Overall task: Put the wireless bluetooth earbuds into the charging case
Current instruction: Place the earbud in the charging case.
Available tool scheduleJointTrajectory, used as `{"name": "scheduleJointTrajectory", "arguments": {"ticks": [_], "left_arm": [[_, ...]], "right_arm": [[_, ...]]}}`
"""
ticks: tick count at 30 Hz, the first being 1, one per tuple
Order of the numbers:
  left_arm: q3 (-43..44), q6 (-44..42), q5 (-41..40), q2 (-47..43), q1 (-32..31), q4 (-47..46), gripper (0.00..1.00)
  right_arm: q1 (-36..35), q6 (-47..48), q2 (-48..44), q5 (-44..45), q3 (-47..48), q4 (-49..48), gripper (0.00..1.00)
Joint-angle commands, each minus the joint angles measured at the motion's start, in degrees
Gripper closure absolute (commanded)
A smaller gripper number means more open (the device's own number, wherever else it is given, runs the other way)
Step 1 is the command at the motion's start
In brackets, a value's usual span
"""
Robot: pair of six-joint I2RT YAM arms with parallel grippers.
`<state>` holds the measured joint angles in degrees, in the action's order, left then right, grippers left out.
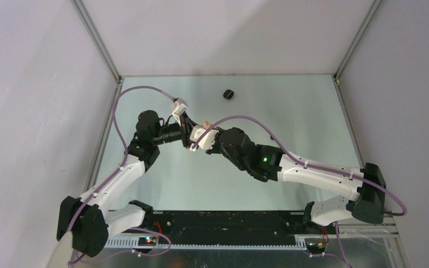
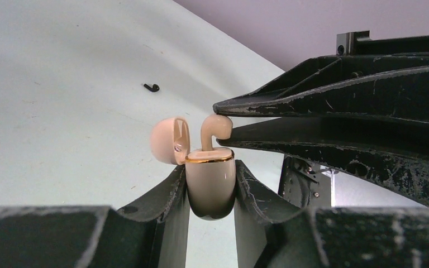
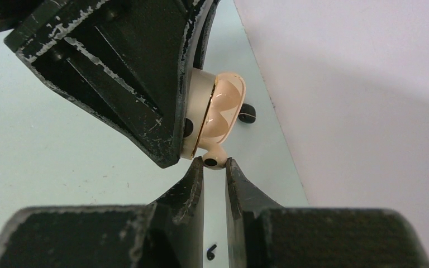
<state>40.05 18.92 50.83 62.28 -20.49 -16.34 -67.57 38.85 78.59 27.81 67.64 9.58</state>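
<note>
**Seating a beige earbud: stem axis set against the mouth of the case**

Left to right, the left gripper (image 2: 210, 170) is pressed onto the lower body of the charging case (image 2: 210, 187), one finger on each flank. It holds the case off the table (image 2: 61, 111) with the gold-rimmed mouth facing sideways. The lid (image 2: 167, 139) is hinged open and leans to the left, away from the mouth.

The beige earbud (image 2: 212, 134) sits in that mouth. Its stem runs roughly level, in line with the long axis of the case body. The end of the stem meets the rim, and the rounded head projects beyond it. How far the stem has entered its well cannot be told.

The right gripper (image 3: 215, 166) reaches in from the right, across the stem and roughly at right angles to it. It is pinching the head of the earbud between nearly closed tips.

The coming move appears to turn on this alignment. The earbud lies directly in front of the case opening, so the remaining travel is probably a short sideways push along the stem axis. The right arm would do that work while the left arm only steadies the case. A tilt of the stem off that axis could jam it against the rim.

One black earbud (image 2: 152, 87) lies on the table well beyond the case. A round black object (image 1: 228, 94), possibly a second case, sits farther back. Neither arm is near either of them.
</note>
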Motion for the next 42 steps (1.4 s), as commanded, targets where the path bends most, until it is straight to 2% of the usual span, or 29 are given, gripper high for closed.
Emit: {"name": "scheduleJointTrajectory", "arguments": {"ticks": [1, 16, 27, 34, 38, 42], "left_arm": [[0.45, -2.74, -3.99, -0.84, 1.04, -2.00, 0.96], [0.80, -3.40, -5.85, -1.45, 1.04, -0.53, 0.95], [1.45, -4.05, -5.81, -1.59, 1.15, 0.50, 0.95], [1.49, -4.96, -4.63, -2.19, 1.18, 0.71, 0.95], [1.06, -6.02, -3.08, -2.53, 1.31, 0.49, 0.96], [0.62, -7.44, -0.66, -3.07, 1.28, 0.50, 0.96]], "right_arm": [[-2.29, 1.75, -0.56, -2.74, 2.33, 0.35, 0.86], [-4.98, 5.93, -0.61, -1.20, 2.15, 0.70, 0.85], [-5.00, 5.01, -2.32, -4.79, 2.19, 3.08, 0.70], [-3.27, 2.21, -3.00, -7.59, 3.78, 5.64, 0.68], [0.76, -1.77, -4.23, -12.02, 9.24, 10.51, 0.68], [7.85, -7.64, -7.18, -27.92, 15.32, 18.52, 0.67]]}}
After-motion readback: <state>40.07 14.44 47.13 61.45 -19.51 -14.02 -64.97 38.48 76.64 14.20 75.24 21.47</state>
